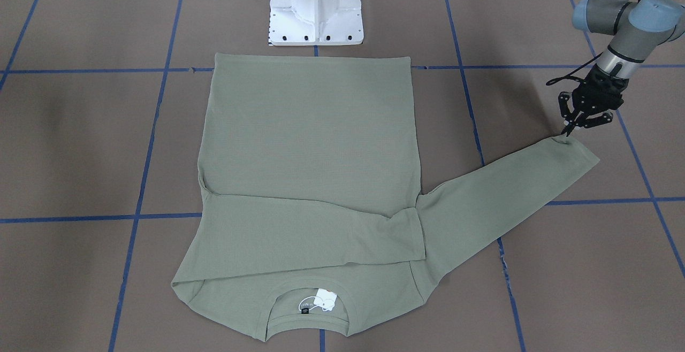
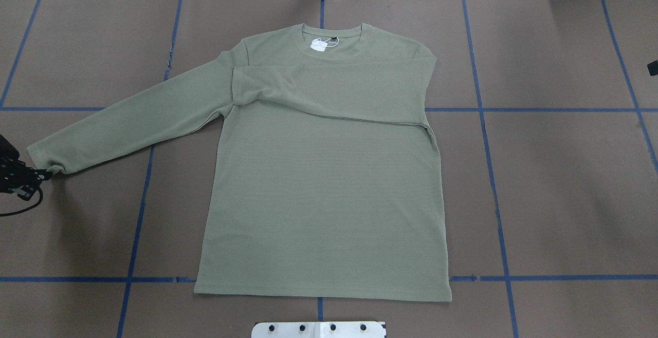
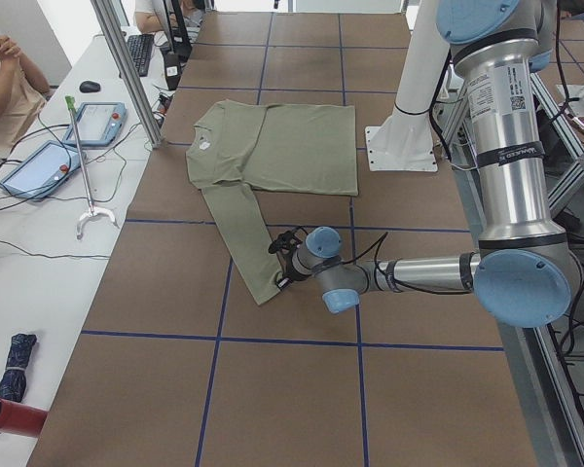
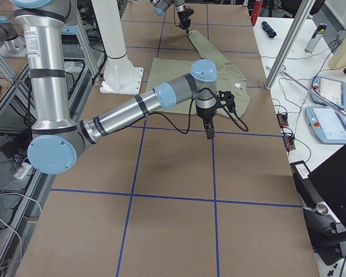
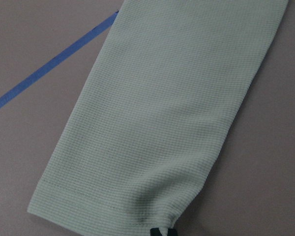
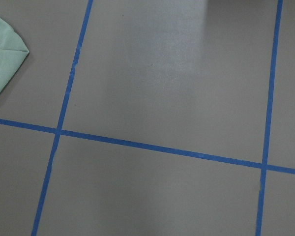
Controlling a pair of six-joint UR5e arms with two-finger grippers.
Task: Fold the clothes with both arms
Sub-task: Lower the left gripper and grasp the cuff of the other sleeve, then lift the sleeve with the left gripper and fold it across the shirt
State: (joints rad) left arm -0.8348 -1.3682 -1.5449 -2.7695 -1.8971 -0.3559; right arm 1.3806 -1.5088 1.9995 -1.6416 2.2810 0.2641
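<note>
One sleeve [image 1: 321,229] of the sage-green shirt [image 2: 324,199] at desk centre is folded across the chest. Your left gripper [image 1: 567,131] fingers pinch the outstretched cuff [image 1: 575,151]; right gripper [image 4: 209,133] fingers: cannot tell. The body is still unfolded.

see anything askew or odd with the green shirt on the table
The sage-green long-sleeved knit shirt lies lopsided: one sleeve is folded across the chest, the other sleeve sticks out sideways. The left gripper pinches that cuff's corner, puckering the cloth. No damage shows.
</note>
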